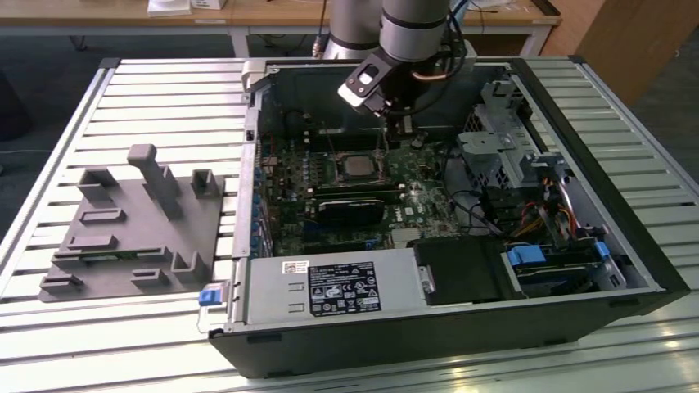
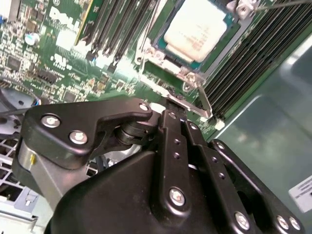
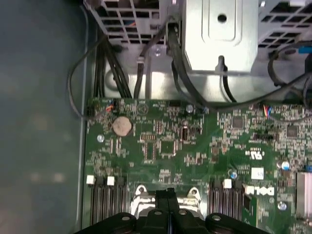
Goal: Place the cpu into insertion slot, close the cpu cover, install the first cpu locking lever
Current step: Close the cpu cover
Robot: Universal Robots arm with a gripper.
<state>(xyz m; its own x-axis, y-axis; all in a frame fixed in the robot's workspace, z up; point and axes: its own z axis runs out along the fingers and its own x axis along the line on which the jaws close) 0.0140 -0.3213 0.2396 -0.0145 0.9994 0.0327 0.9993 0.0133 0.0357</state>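
Note:
The cpu (image 1: 358, 166), a small square chip with a dull silver top, lies in the insertion slot (image 1: 334, 164) on the green motherboard; the second wrist view shows the cpu (image 2: 195, 27) too. The cpu cover (image 2: 158, 54), a thin silvery frame, stands raised at the socket's edge. A bent metal lever (image 2: 204, 100) sticks out from the socket's edge towards my gripper. My gripper (image 1: 397, 127) hangs inside the case just behind the socket. Its black fingers (image 2: 170, 122) are shut together with nothing visible between them. The closed gripper (image 3: 169, 192) sits between two metal hinge tabs of the socket.
The open black computer case (image 1: 568, 123) lies on a slatted metal table. A grey fixture block (image 1: 131, 221) sits at the exterior view's left. Inside are a power supply (image 1: 327, 286), a black card (image 1: 349, 209), a drive cage (image 1: 513, 155), memory slots (image 2: 243, 63) and cables (image 3: 122, 73).

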